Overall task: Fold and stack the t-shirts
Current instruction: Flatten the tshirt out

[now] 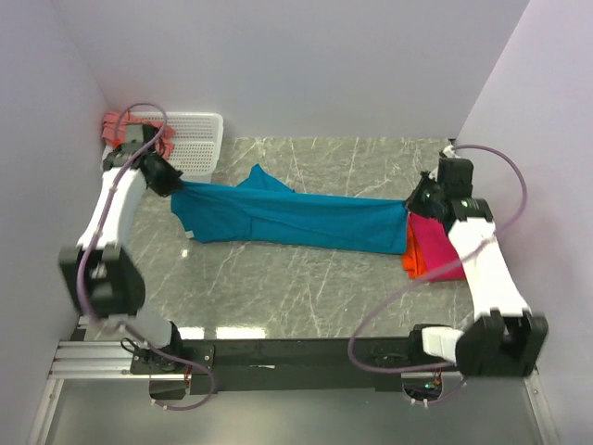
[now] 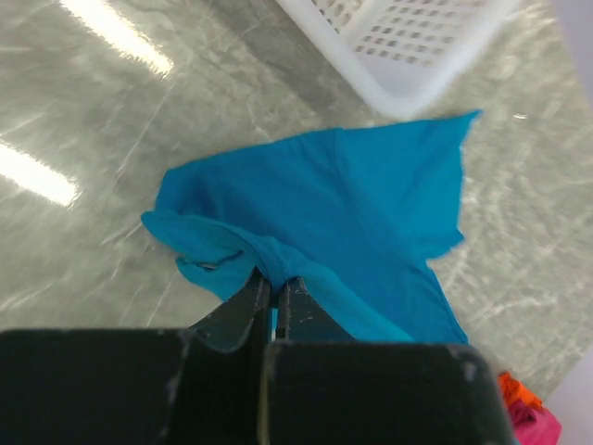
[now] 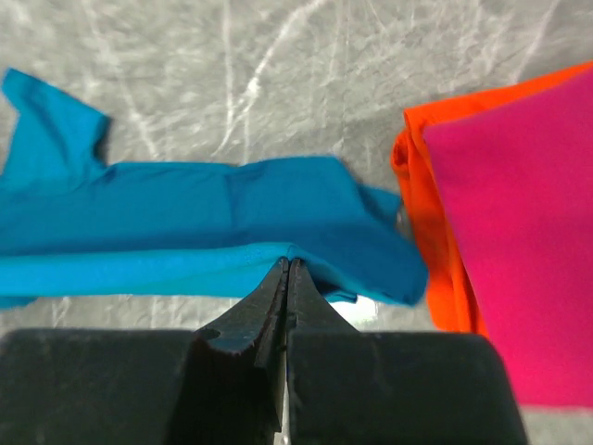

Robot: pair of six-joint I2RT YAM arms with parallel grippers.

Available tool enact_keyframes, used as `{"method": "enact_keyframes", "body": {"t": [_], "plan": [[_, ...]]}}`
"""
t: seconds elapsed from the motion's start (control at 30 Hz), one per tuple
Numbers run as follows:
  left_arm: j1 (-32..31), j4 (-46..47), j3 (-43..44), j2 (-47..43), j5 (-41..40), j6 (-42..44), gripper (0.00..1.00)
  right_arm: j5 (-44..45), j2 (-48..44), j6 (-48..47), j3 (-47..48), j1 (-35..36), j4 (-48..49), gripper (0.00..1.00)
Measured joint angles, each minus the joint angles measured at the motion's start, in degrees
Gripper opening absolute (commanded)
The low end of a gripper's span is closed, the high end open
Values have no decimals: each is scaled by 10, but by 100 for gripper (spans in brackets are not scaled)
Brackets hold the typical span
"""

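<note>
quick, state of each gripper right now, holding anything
left gripper: closed, pinching one end of the teal-blue t-shirt
right gripper: closed, pinching the other end of the teal-blue t-shirt

With my bases at 6 o'clock on the table (image 1: 278, 287), the stretched t-shirt (image 1: 287, 215) lies across the middle. It runs from my left gripper (image 1: 176, 188) at 9 o'clock to my right gripper (image 1: 410, 209) at 3 o'clock, each pinching one end. The basket (image 1: 196, 139) sits toward 11 o'clock, with a crumpled t-shirt (image 1: 116, 125) at its left end. Just toward 4 o'clock of my right gripper, the upper folded t-shirt (image 1: 434, 243) lies on the lower folded t-shirt (image 1: 410, 261).
</note>
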Motion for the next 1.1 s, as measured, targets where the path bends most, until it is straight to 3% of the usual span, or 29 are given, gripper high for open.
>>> {"method": "enact_keyframes", "body": {"t": [0.07, 0.17, 0.23, 0.27, 0.33, 0.37, 0.43, 0.53, 0.73, 0.97, 1.1], "plan": [[0, 14, 31, 85, 11, 0, 2, -12, 64, 0, 13, -4, 19, 2], [-2, 33, 77, 188, 27, 1, 25, -28, 155, -4, 52, -7, 38, 11], [-3, 43, 111, 246, 37, 8, 43, -33, 213, -8, 87, -7, 50, 28], [-4, 42, 127, 268, 39, 11, 61, -31, 234, -10, 102, -7, 54, 37], [-6, 42, 151, 293, 40, 15, 80, -23, 280, -14, 144, -8, 51, 59], [-7, 43, 150, 293, 39, 15, 96, -19, 293, -14, 157, -9, 54, 78], [-10, 61, 119, 271, 39, 10, 98, -13, 299, -16, 158, -9, 61, 82], [-14, 99, -6, 182, 45, -3, 98, -11, 272, -15, 120, -9, 74, 83], [-24, 119, -176, 52, 56, -23, 87, -2, 180, -6, 12, -9, 78, 83], [-35, 140, -219, 57, 55, -33, 63, 11, 150, -2, -9, -9, 78, 83], [-35, 160, -218, 82, 56, -38, 57, 16, 149, -2, -9, -9, 78, 83]]}}
